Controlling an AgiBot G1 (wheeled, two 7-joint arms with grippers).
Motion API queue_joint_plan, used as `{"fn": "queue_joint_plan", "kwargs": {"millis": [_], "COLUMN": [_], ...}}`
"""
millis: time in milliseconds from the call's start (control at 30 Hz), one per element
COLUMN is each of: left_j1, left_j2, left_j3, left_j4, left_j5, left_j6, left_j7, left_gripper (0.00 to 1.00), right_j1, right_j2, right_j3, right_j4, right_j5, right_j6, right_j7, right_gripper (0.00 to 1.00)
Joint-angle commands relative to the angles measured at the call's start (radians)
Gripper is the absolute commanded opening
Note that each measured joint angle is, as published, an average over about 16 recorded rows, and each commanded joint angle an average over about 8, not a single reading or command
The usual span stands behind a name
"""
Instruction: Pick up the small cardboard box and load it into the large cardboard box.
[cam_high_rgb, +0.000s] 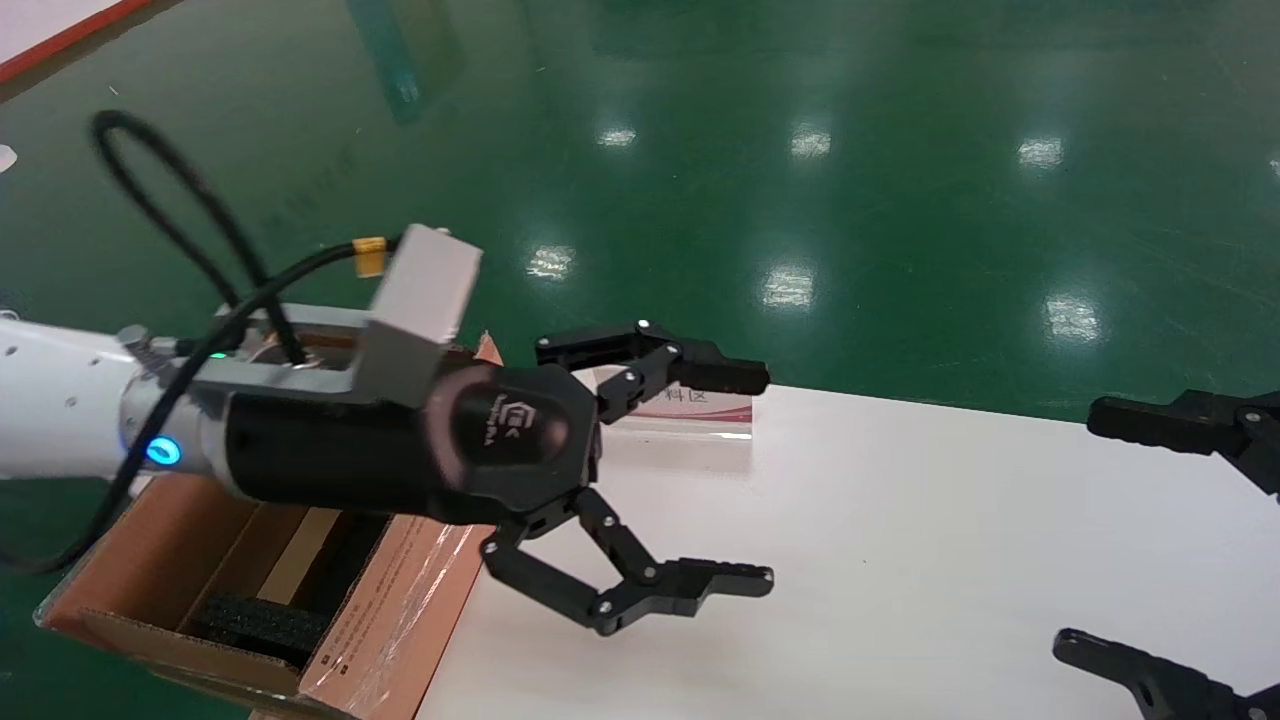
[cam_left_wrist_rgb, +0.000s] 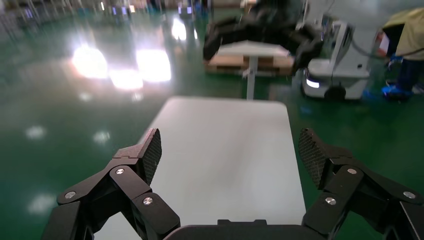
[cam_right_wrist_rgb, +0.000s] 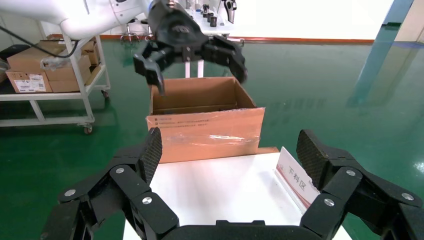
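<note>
Hovering w/ fingers spread wide and nothing held, the left gripper (cam_high_rgb: 745, 480) sits above the table's (cam_high_rgb: 900, 560) left end, just right of the large box (cam_high_rgb: 380, 620), which stands open off the table's left edge w/ black foam (cam_high_rgb: 265, 620) inside. Right gripper (cam_high_rgb: 1110, 535) is at the table's right edge, also spread apart and empty. Small box can't be seen in any view; a sign (cam_right_wrist_rgb: 297, 181) stands at the table's far edge.
</note>
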Motion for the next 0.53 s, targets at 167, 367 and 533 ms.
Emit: {"fn": "queue_joint_plan", "kwargs": {"millis": [167, 367, 533], "left_j1": [0.103, 0.108, 0.096], "left_j2": [0.010, 0.011, 0.010], "left_j3": [-0.129, -0.134, -0.119], "left_j4": [0.003, 0.004, 0.004], "left_j5": [-0.040, -0.044, -0.040], "left_j6": [0.035, 0.037, 0.033], "left_j7": [0.058, 0.058, 0.054], "left_gripper": [1.00, 1.00, 1.00], "right_j1": [0.000, 0.000, 0.000], "right_j2": [0.000, 0.000, 0.000], "right_j3": [0.000, 0.000, 0.000], "right_j4": [0.000, 0.000, 0.000], "right_j5": [0.000, 0.000, 0.000], "right_j6": [0.000, 0.000, 0.000], "right_j7": [0.000, 0.000, 0.000], "right_gripper": [1.00, 1.00, 1.00]}}
